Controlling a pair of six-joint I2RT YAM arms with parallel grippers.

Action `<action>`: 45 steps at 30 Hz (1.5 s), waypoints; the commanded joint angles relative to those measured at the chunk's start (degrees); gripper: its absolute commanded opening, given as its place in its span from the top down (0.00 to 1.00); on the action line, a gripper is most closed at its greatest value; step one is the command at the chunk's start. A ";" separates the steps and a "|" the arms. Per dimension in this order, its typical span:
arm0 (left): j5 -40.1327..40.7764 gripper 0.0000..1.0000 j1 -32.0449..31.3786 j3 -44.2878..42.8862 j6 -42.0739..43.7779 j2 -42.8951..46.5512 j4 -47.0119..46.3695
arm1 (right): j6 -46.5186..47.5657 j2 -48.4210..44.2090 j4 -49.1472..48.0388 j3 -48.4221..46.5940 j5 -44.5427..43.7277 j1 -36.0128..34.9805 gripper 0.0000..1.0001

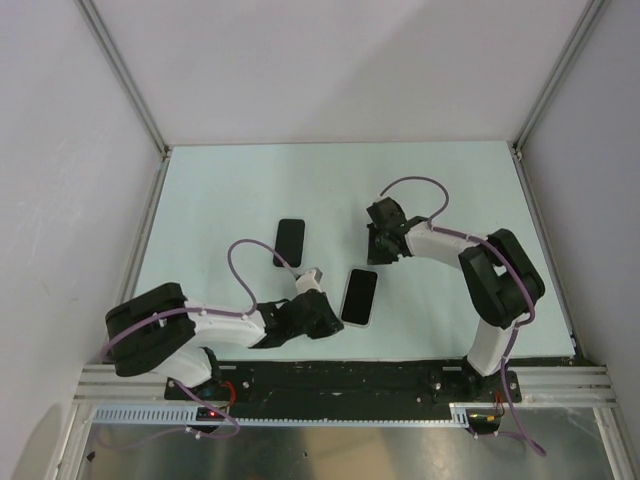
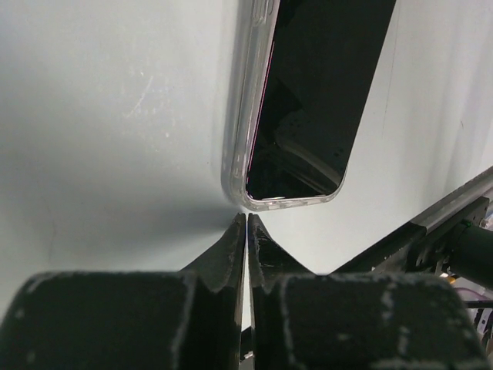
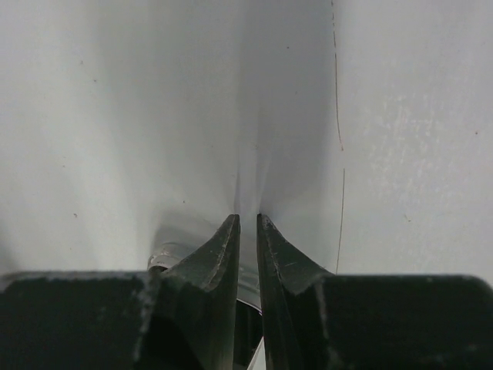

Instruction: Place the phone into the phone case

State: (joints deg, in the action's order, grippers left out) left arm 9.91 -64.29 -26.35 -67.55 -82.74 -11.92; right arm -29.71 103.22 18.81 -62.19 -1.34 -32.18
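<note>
Case (image 1: 360,297) of clear plastic lies flat on the table (image 1: 220,200), towards its near edge and between the two arms. A dark glossy face fills it rim to rim, and a thin pink line runs along one inner edge. This looks like the phone seated inside, though I cannot tell for sure. A black slab (image 1: 289,242) lies flat further back and to the left, well apart from the case. I cannot tell whether it is a phone or another case. The left gripper (image 2: 246,223) is low over the table with its jaws pressed together on nothing, tips just beside the rounded near end of the case. The right gripper (image 3: 247,220) points down at bare table beyond the case's far end. Its jaws are a narrow slit apart and hold nothing.
</note>
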 commanded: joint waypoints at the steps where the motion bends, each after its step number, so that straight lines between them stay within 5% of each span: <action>1: 1.43 0.92 1.53 -1.28 0.39 -0.98 -0.63 | 0.27 1.14 2.65 -1.30 -0.87 -1.18 0.81; 15: -1.72 0.92 12.63 -2.97 7.95 -2.74 -0.64 | -6.50 -8.30 1.05 12.02 -0.68 -5.85 0.87; 30: -8.05 0.92 21.79 -14.32 15.27 -12.41 -0.28 | -15.18 -18.61 2.14 20.64 -4.04 -10.91 0.86; 45: -6.17 0.88 23.43 -8.18 19.03 -2.12 4.19 | -17.11 -33.81 4.07 25.72 -6.78 -7.23 0.76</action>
State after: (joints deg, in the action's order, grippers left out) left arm 3.29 -41.17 -35.35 -50.92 -87.68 -8.60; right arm -44.45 75.16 22.87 -38.20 -8.51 -39.75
